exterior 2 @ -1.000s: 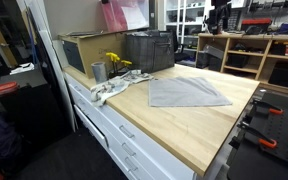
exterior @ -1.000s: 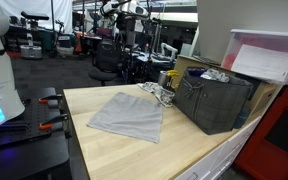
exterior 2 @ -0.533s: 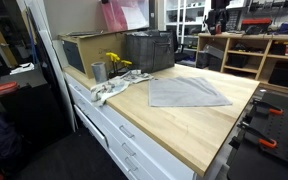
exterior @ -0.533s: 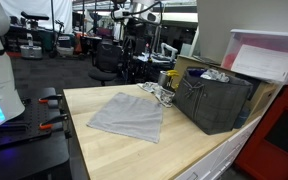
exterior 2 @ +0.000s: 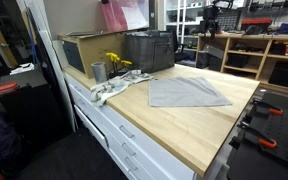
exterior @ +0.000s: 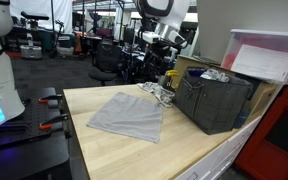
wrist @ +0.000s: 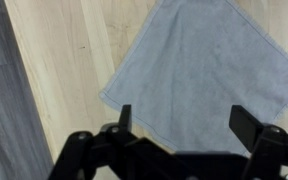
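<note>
My gripper (wrist: 184,128) is open and empty, its two dark fingers spread apart at the bottom of the wrist view. It hangs high above a flat grey cloth (wrist: 209,70) lying on the light wooden tabletop (wrist: 64,60). In an exterior view the arm and gripper (exterior: 167,42) are raised beyond the far edge of the table, well above the cloth (exterior: 126,115). The cloth (exterior 2: 187,91) and the gripper (exterior 2: 214,18) also show in an exterior view, with the gripper small and far back.
A dark crate (exterior: 214,100) stands at the table's side, with a crumpled white rag (exterior: 159,93) beside it. A metal cup (exterior 2: 99,71), yellow-handled tools (exterior 2: 115,62) and a cardboard box (exterior 2: 79,50) sit near the crate (exterior 2: 149,50). A pink-edged bin (exterior: 264,58) stands behind.
The arm has swung to the right in the exterior view and come lower, closer to the table's far edge. The cloth has not moved.
</note>
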Controlling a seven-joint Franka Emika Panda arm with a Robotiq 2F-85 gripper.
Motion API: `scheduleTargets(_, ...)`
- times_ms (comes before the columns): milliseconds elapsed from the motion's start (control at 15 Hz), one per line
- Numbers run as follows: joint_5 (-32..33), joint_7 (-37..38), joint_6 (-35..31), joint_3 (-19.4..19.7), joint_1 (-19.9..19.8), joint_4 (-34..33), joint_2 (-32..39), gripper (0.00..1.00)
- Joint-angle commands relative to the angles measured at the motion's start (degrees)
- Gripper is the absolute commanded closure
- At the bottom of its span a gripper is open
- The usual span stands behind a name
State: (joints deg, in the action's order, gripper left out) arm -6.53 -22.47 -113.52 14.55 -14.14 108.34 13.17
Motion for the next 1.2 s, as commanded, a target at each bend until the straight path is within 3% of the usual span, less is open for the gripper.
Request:
scheduleTargets(0, -2.4, -1.8, 3.2, -2.0, -3.6, -11.3, 11.2, 0.00)
scheduleTargets(667, -1.9, 1.5, 10.3, -6.5, -12.4, -37.9, 37.3, 0.00)
scheduleTargets(1133, -2.5, 2.2, 18.6, -7.5, -15.2, -53.6, 50.4, 0.00)
